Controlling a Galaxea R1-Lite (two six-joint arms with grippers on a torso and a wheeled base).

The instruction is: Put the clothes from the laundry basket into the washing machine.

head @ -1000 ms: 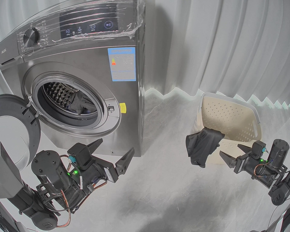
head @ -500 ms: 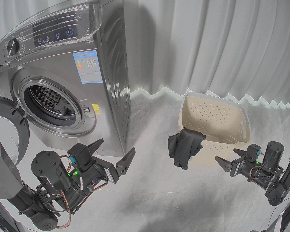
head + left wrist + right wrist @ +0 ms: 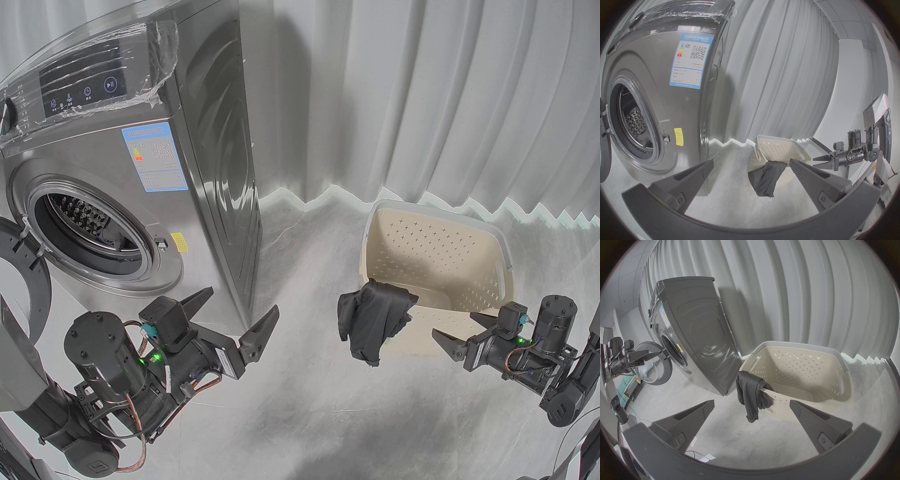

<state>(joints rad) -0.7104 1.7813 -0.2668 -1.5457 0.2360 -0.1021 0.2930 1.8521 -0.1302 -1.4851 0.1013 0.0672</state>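
The right end effector (image 3: pixel 453 325) gapes wide and empty, facing the dark garment (image 3: pixel 372 315) draped over the near rim of the laundry basket (image 3: pixel 437 212) just ahead, likely an easy pinch. The left end effector (image 3: pixel 242 300), equally wide, hangs before the open washing machine (image 3: pixel 206 156).

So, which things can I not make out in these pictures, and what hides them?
1. Drum contents: the head view looks in at a slant; the door ring hides one side, the rest is dark.
2. Laundry basket floor by its near wall: hidden by that wall and the dark garment, in head and right wrist views.
3. Garment's kind: too crumpled in any view.
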